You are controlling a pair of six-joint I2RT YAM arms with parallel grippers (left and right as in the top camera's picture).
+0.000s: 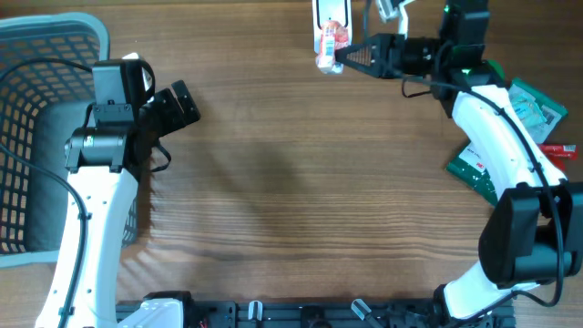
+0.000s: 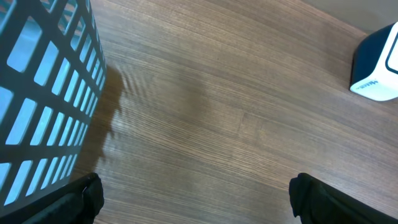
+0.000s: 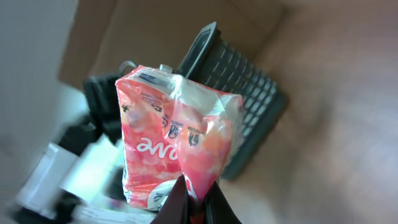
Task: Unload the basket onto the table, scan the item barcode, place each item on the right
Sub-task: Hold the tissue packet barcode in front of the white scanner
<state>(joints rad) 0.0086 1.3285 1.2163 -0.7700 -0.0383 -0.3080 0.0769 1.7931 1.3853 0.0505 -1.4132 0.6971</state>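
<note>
A pink and red plastic packet [image 1: 330, 41] hangs at the table's far edge, top centre. My right gripper [image 1: 342, 56] is shut on its crimped lower edge. In the right wrist view the packet [image 3: 165, 143] fills the middle, printed side toward the camera, and the right gripper [image 3: 198, 205] pinches a fold of it. No barcode is readable. A white device [image 1: 328, 11] stands just behind the packet. My left gripper [image 1: 182, 105] hovers over the left of the table beside the basket. It is open and holds nothing, and its fingers [image 2: 87, 196] stand wide apart over bare wood.
A blue-grey lattice basket [image 1: 36, 137] takes up the left edge, close to my left arm, and its wall [image 2: 37, 93] shows at the left. Green packets [image 1: 474, 169] and a red item [image 1: 560, 150] lie at the right. A white and blue box [image 2: 379, 62] stands at the far edge, top centre.
</note>
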